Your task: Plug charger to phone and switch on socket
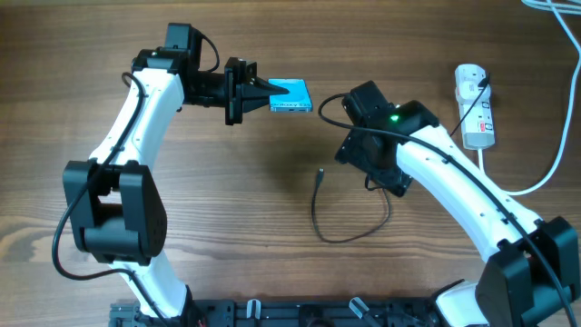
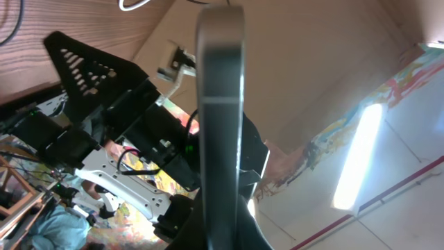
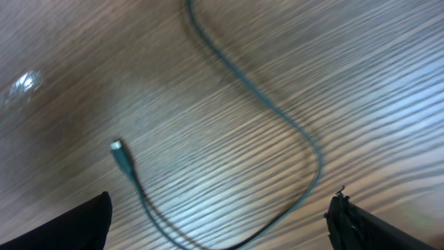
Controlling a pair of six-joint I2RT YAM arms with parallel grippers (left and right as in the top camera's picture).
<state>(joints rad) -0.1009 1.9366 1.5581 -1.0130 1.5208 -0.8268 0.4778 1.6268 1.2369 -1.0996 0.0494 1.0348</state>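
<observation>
Overhead | left end effector (image 1: 270,91) pinching phone (image 1: 298,96) | right end effector (image 3: 218,226) spread, empty

robotics lab bench: left arm (image 1: 136,113) and right arm (image 1: 454,186) on a wood-grain table (image 1: 236,272), ceiling tube light (image 2: 357,156) overhead

The phone (image 1: 298,98) sits between the fingers of the left claw (image 1: 277,91), the charger (image 3: 316,154) lies looped on the table (image 1: 227,227) beneath the right claw (image 3: 220,208), and the socket (image 1: 475,116) lies well apart to that claw's right.
</observation>
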